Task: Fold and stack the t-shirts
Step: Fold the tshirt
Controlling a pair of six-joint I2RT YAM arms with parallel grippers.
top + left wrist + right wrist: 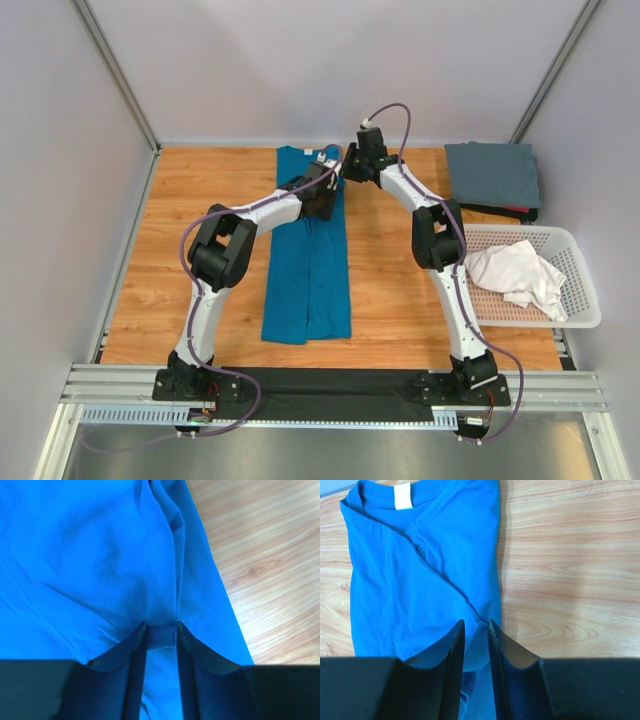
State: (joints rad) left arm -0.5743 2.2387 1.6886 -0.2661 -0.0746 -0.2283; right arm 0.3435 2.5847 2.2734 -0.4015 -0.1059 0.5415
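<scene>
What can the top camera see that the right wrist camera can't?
Only the top camera: the grey t-shirt folded at the far right, and the white t-shirt crumpled in the basket. Only the right wrist camera: its own fingers up close, part open at the blue t-shirt near its edge. Both: the blue t-shirt lying on the wooden table.

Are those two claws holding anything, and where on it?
The right gripper is part open at the teal t-shirt's folded long edge, not yet pinching it, near the collar end. The left gripper straddles a cloth ridge by that edge; a firm grip cannot be told.
</scene>
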